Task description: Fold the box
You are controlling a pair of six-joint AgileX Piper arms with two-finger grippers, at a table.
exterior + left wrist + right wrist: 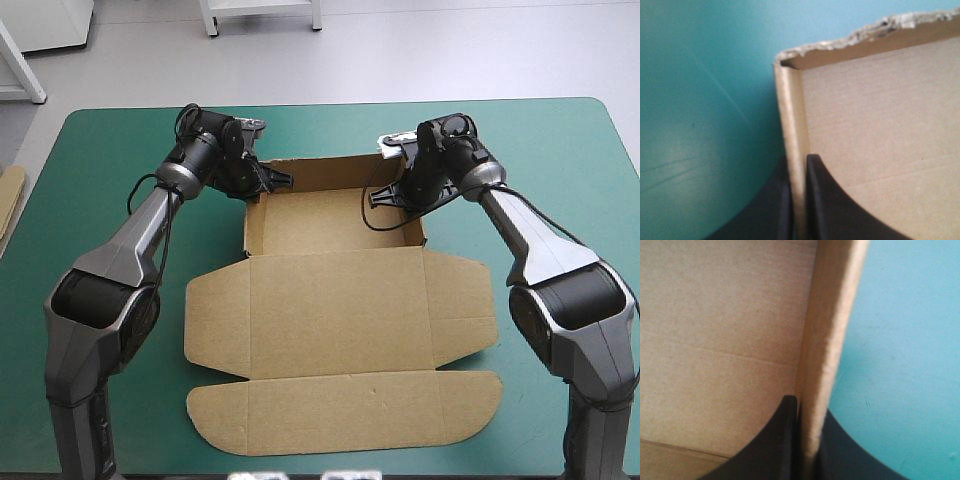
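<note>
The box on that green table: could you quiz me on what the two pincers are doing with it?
1. True or false: the lid of the box lies flat on the teal-green cover.
2. The left pincer is shut on: A the lid; B the left side wall; C nothing.
3. Which wall does the right pincer clamp?
Key: 1 true; 2 B; 3 the right side wall.

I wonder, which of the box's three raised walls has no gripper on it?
The far wall, the one farthest from the robot: the left gripper pinches the left wall, and the right gripper pinches the right wall.
</note>
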